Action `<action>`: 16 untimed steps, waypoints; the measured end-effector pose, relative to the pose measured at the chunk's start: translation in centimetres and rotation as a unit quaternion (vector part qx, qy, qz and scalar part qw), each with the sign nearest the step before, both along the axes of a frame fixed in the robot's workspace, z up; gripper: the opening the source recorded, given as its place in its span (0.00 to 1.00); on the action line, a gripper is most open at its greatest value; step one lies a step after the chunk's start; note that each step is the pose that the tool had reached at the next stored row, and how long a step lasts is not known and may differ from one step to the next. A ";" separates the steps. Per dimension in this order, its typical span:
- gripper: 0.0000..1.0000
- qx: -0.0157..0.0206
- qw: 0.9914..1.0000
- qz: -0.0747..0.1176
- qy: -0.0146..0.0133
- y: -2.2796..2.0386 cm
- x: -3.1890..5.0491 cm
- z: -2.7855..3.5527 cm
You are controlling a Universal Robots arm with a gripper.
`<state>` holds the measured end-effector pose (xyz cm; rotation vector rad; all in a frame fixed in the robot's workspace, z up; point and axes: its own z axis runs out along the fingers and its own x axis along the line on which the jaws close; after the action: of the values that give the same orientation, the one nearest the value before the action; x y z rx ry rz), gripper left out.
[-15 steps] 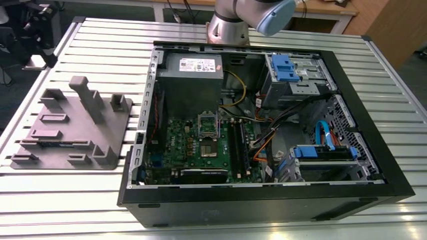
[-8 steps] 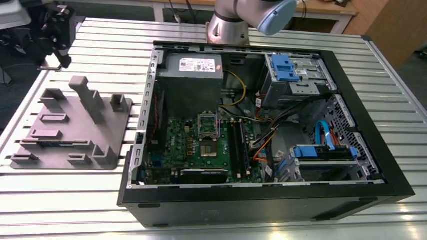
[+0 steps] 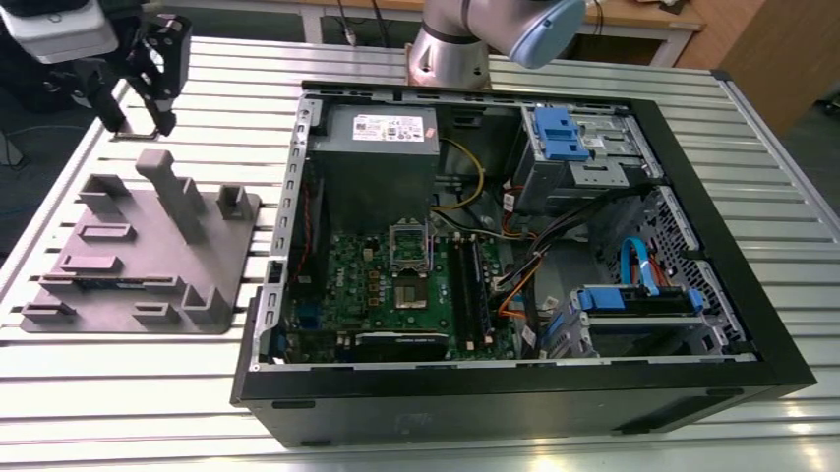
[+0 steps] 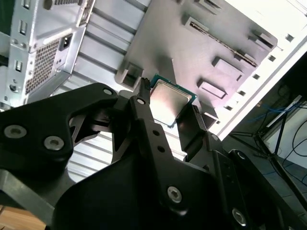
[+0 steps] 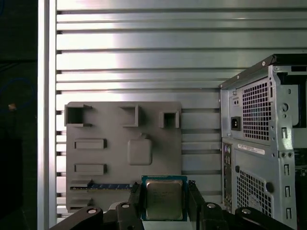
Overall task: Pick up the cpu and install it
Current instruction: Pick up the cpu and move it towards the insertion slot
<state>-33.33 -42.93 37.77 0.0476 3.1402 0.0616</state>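
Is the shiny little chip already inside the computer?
No, in the first wrist view the cpu is clamped in the gripper, outside the computer case, with the grey fixture behind it.

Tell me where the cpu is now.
In both wrist views the cpu is clamped in the end effector, which hangs at the exterior view's left, near the grey fixture, outside the computer case.

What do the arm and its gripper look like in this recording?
The arm is a silver-grey metal tube with a pale blue joint cap. The gripper is matte black, built of angular linked bars ending in narrow flat fingers and fastened with round silver bolts.
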 end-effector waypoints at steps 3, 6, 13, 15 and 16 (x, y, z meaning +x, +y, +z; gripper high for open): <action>0.47 0.000 1.000 0.000 0.000 0.00 0.94 0.00; 0.47 0.000 1.000 0.000 0.000 0.00 1.86 -0.01; 0.47 0.000 1.000 0.000 0.000 0.00 3.99 -0.03; 0.47 0.000 1.000 0.000 0.000 0.00 4.61 -0.04; 0.47 0.000 1.000 0.000 0.000 0.00 4.90 -0.05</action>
<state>-28.43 -42.92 37.73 0.0477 3.1402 0.0616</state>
